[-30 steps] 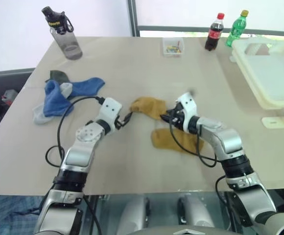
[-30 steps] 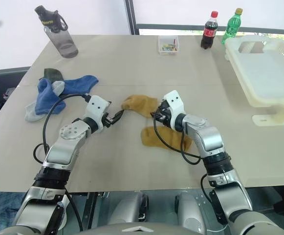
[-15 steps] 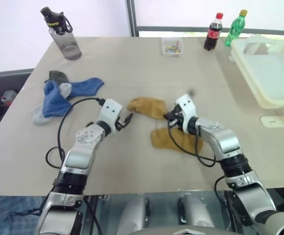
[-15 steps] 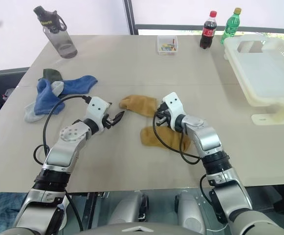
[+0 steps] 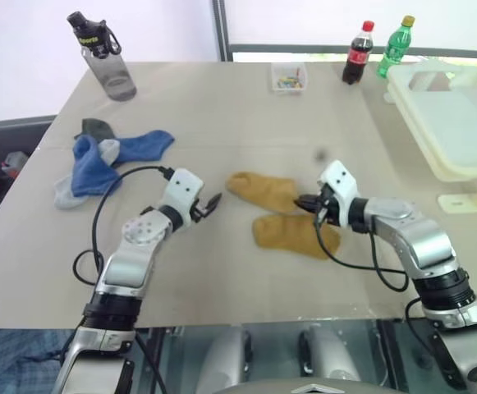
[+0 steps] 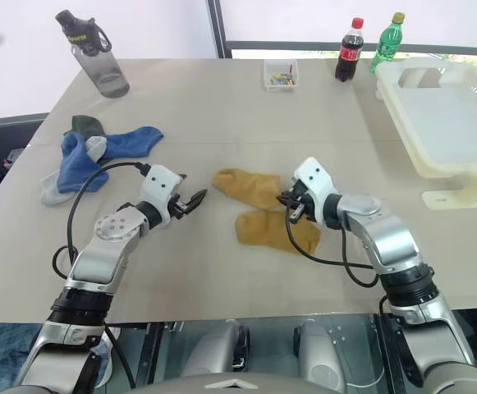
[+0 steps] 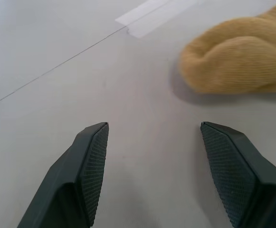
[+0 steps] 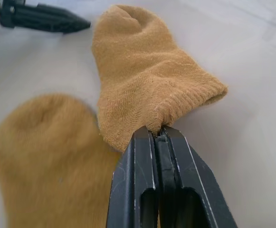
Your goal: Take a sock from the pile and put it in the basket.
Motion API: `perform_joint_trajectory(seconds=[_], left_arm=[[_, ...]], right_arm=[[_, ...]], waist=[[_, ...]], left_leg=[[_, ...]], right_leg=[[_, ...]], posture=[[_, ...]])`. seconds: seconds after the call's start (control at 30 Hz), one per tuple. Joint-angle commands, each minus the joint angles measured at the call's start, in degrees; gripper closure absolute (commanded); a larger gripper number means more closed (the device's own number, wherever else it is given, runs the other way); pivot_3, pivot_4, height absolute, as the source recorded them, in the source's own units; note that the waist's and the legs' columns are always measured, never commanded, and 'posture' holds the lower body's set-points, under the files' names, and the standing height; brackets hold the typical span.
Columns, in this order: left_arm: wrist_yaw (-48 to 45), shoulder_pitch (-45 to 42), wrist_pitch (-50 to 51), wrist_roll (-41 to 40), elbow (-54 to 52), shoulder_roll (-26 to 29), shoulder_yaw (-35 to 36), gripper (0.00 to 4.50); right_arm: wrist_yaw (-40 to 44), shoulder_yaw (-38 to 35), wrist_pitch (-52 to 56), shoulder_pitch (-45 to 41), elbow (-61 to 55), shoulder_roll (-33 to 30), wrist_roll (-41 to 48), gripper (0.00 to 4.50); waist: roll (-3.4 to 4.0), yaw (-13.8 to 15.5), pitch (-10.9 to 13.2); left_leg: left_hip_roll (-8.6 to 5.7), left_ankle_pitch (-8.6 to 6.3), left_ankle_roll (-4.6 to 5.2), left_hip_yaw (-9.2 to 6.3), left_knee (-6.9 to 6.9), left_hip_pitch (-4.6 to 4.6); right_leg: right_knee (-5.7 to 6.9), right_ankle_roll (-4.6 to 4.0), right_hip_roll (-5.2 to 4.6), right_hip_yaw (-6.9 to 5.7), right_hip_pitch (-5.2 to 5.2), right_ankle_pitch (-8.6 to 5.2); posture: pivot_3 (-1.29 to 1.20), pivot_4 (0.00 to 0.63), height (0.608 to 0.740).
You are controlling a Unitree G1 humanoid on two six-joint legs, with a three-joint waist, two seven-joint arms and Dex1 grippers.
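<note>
- The right claw (image 6: 288, 204) is pressed together on the cuff edge of a mustard sock (image 6: 250, 185).
- The sock looks light, soft and floppy; a pinch at the cuff hem suits it.
- It lies on the surface (image 6: 222, 107), toe pointing toward the spread, empty left claw (image 6: 193, 199).
- The pile (image 6: 90, 158) sits far left, the basket (image 6: 447, 123) far right.

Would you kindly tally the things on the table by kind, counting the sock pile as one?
Mustard socks: 2
Sock pile: 1
Bottles: 3
Basket: 1
Small clear box: 1
Total: 8
</note>
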Motion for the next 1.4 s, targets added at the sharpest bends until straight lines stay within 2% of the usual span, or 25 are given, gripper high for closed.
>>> perform_joint_trajectory(seconds=[0.03, 0.23, 0.37, 0.63, 0.73, 0.87, 1.0, 1.03, 1.23, 1.4], left_arm=[[-1.41, -0.51, 4.67, -6.63, -4.33, -2.64, 3.28, 1.14], [0.63, -4.2, 16.67, -18.23, -5.74, -7.44, 10.58, 1.14], [1.96, -4.76, 19.77, -21.4, -5.56, -8.94, 12.97, 1.14], [3.26, -4.72, 21.4, -19.37, -2.97, -9.17, 9.75, 1.14], [4.02, -7.32, 19.67, -18.97, 1.22, -11.74, 9.22, 1.14], [3.63, -8.55, 17.88, -16.92, 3.6, -12.36, 7.07, 2.35], [3.11, -8.2, 16.9, -15.23, 4.47, -11.76, 5.61, 4.31], [3.13, -8.13, 16.6, -15.01, 4.53, -11.68, 5.53, 4.45], [4.19, -7.73, 15.66, -14.18, 3.66, -11.47, 5.95, 4.45], [5.75, -5.1, 20.87, -19.38, -5.84, -12.05, 9.52, 4.45]], right_arm=[[0.2, -1.34, -2.23, -1.34, 0.06, -0.23, 0.09, 4.47], [-0.77, -1.11, -3.13, -1.39, 0.83, 1.17, -0.16, 4.47], [-1.09, -1.24, -3.32, -1.14, 0.94, 1.41, -0.35, 4.47], [-1.83, -1.53, -3.41, -0.81, 0.93, 1.78, -0.4, 4.47], [-2.06, -1.46, -3.61, -0.75, 1.24, 2.16, -0.38, 4.47], [-2.35, -1.49, -3.69, -0.8, 1.33, 2.52, -0.46, 4.5], [-2.72, -1.68, -3.6, -0.72, 1.0, 2.59, -0.32, 4.5], [-2.76, -1.72, -3.62, -0.66, 0.96, 2.54, -0.31, 4.5], [-2.76, -1.91, -3.68, -0.41, 0.73, 2.31, -0.18, 4.5], [-1.78, -5.04, -2.22, 1.07, -3.88, -0.32, 2.03, 4.5]], waist=[[-0.02, 0.01, 0.01], [-0.02, 0.01, 0.01], [-0.02, 0.0, 0.01], [-0.02, 0.02, 0.01], [-0.03, 0.32, 0.0], [-0.04, 0.16, -0.01], [-0.04, 0.02, -0.01], [-0.04, 0.04, -0.01], [-0.04, 0.06, -0.01], [-0.04, 0.05, 0.0]], left_leg=[[0.0, 0.0, 0.0, 0.0, 0.02, -0.01], [0.02, 0.01, -0.01, -0.05, 0.09, -0.05], [0.01, 0.01, -0.01, -0.04, 0.09, -0.06], [0.0, 0.01, -0.02, -0.04, 0.09, -0.05], [-0.02, 0.01, -0.02, -0.04, 0.11, -0.05], [-0.04, 0.01, -0.02, -0.06, 0.14, -0.06], [-0.03, 0.02, -0.02, -0.06, 0.12, -0.05], [-0.03, 0.02, -0.02, -0.06, 0.13, -0.05], [-0.03, 0.02, -0.02, -0.06, 0.13, -0.05], [-0.01, 0.01, -0.02, -0.06, 0.13, -0.07]], right_leg=[[0.0, 0.0, 0.0, 0.0, 0.0, 0.0], [0.03, 0.0, 0.0, -0.04, -0.01, 0.0], [0.01, 0.0, -0.01, -0.03, 0.0, 0.0], [0.02, 0.0, 0.0, -0.03, 0.0, 0.0], [0.03, 0.0, -0.01, -0.04, 0.0, 0.0], [0.03, 0.0, -0.02, -0.05, 0.03, 0.0], [0.03, 0.0, 0.01, -0.05, 0.01, 0.0], [0.03, 0.0, 0.01, -0.05, 0.01, 0.0], [0.03, 0.0, -0.01, -0.04, 0.02, 0.0], [0.02, 0.0, -0.02, -0.04, 0.01, 0.0]], posture=[[0.0, 0.15, 0.74], [0.0, 0.15, 0.74], [0.0, 0.15, 0.74], [0.0, 0.15, 0.74], [0.0, 0.15, 0.74], [0.0, 0.15, 0.74], [0.0, 0.15, 0.74], [0.0, 0.15, 0.74], [0.0, 0.15, 0.74], [0.0, 0.15, 0.74]])
